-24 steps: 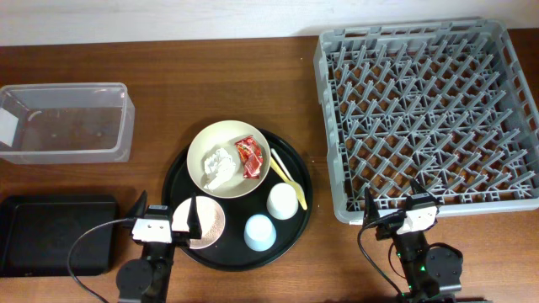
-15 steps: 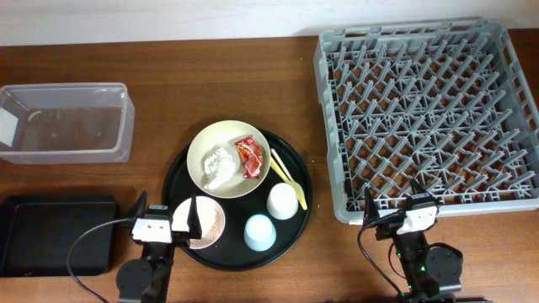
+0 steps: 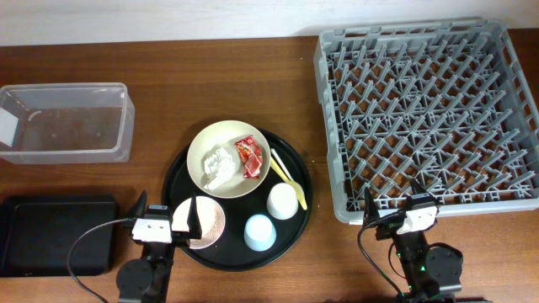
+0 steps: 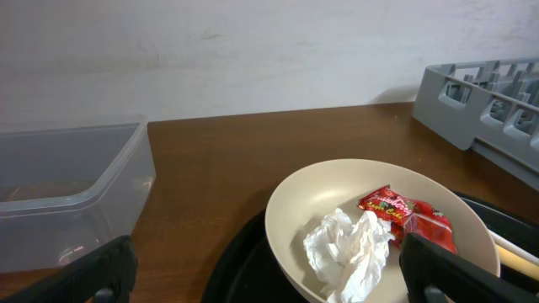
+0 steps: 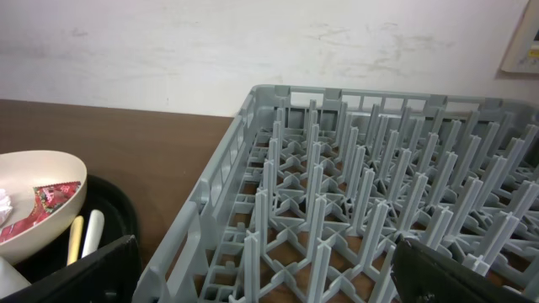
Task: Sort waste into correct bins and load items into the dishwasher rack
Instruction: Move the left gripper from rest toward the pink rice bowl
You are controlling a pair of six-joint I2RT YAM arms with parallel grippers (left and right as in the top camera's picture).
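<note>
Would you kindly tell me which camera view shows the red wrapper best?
The left wrist view: the red wrapper lies close and large beside the tissue wad. Overhead shows it whole but small; the right wrist view shows it small, at the left edge.

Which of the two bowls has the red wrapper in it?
The big cream bowl: the red wrapper lies there beside a crumpled white tissue. The small pink bowl holds neither.

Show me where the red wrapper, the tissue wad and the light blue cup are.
red wrapper (image 3: 248, 157), overhead view, middle of the wrapper
tissue wad (image 4: 349, 251), left wrist view, centre of the crumple
light blue cup (image 3: 259, 232), overhead view, middle of the cup
</note>
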